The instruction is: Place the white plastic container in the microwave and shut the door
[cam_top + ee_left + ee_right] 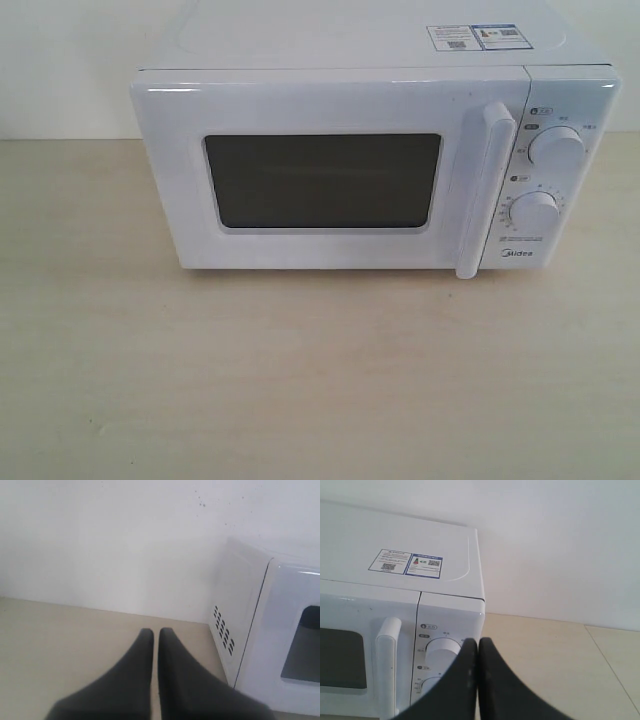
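The white boxy countertop microwave [375,150] stood on the pale wood-grain tabletop [300,380] with its wide white door [330,175], dark rectangular window included, fully shut and flush with the control panel. The white plastic container was not visible in any view; whether it lay behind the dark window could not be told.

The left end effector [155,632] hung beside the vented side wall of the microwave, its dark fingers pressed together with only a thin seam between them, gripping nothing. The right end effector [478,642] hung well back from the panel with the two round white dials [557,148] and from the vertical white bar handle [480,190], likewise closed and empty.

Judgement: with the door shut and both arms clear of the exterior view, the task stood either at its very start or at its completion. If at the start, the next move would call for locating the container and opening the door by its handle.
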Controlling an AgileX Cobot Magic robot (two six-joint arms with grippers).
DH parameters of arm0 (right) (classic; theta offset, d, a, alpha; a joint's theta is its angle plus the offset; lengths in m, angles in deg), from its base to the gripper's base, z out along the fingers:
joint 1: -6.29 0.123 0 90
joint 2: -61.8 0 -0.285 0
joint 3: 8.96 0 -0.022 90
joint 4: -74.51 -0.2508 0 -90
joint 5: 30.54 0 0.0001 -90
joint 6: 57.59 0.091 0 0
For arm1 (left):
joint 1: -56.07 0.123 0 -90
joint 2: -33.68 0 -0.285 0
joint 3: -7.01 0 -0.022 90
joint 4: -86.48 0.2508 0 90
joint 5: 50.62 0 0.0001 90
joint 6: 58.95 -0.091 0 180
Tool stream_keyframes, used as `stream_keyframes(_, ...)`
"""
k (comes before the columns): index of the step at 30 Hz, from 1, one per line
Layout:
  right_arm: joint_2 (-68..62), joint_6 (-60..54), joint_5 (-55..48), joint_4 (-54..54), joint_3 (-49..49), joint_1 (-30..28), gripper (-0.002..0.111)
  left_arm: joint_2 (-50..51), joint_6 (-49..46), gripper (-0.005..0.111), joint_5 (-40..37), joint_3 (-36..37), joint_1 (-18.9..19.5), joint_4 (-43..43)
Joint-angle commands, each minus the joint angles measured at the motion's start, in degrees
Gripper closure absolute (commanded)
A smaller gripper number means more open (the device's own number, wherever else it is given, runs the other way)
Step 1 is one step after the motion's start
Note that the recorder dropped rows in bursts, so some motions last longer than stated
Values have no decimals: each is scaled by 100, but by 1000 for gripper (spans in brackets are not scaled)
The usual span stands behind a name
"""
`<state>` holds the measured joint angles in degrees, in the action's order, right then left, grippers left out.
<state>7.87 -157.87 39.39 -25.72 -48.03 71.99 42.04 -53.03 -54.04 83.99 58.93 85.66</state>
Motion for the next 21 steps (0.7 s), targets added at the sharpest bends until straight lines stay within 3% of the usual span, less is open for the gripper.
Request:
stream_keyframes(1,30,-8,4,28,-4,11,108,-57,71,102,-561,24,21,46)
stream_keyframes(7,30,-8,4,28,-4,11,108,-57,95,102,-1391,24,21,24)
stream_keyframes(21,30,-8,4,28,-4,11,108,-57,95,102,-1391,24,21,24)
